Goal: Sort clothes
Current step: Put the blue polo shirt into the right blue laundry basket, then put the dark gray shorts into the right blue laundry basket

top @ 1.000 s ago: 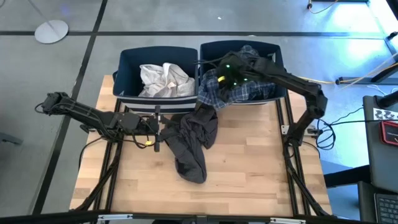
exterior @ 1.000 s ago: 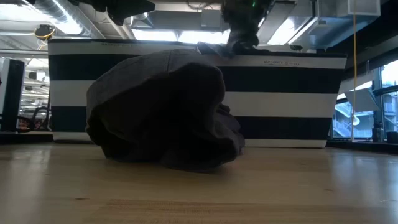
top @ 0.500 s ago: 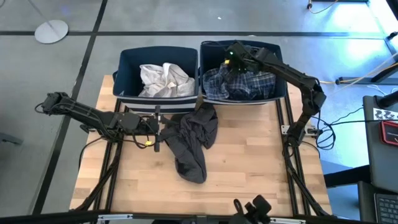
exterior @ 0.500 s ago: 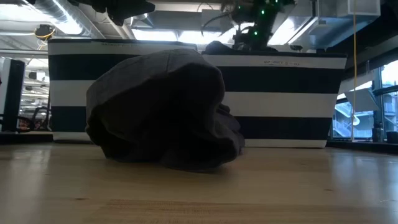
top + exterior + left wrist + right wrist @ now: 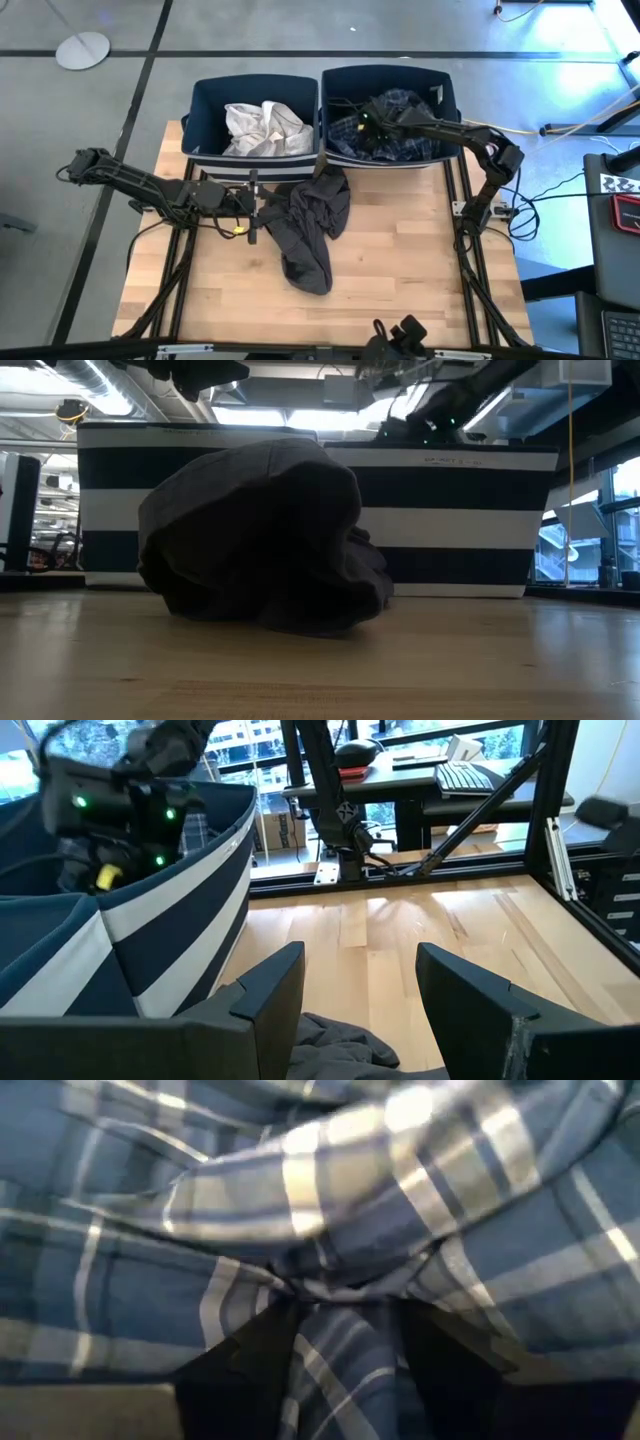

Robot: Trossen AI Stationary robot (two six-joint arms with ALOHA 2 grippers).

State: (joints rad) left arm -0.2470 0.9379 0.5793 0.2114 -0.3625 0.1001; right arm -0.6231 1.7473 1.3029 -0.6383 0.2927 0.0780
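A blue-white plaid shirt [image 5: 405,135] lies in the right navy bin [image 5: 445,90]. My right gripper [image 5: 365,125] reaches down into that bin and is part open at the shirt [image 5: 300,1190]. In the left navy bin [image 5: 205,95] a white garment [image 5: 262,128] sits crumpled. A dark grey garment [image 5: 310,225] is heaped on the table in front of the bins [image 5: 260,540]. My left gripper [image 5: 257,207] hovers open by the garment's left edge, and grey cloth [image 5: 340,1055] shows below its fingers. My right gripper has a bunched fold of the plaid shirt [image 5: 340,1315] between its two parted fingers [image 5: 250,1365]. The fingers come slanting down from above into the bin. The rest of the shirt lies crumpled inside the bin around the gripper.
The two striped bins [image 5: 470,520] stand side by side along the table's far edge. Bare wood [image 5: 400,270] lies to the right of and in front of the grey garment. A dark metal frame [image 5: 560,840] borders the table's right side.
My right gripper has sunk into the right bin and tipped further downward, still part open at the plaid shirt. The shirt, which hung over the bin's near left rim, has been drawn off the rim and now lies wholly inside the bin.
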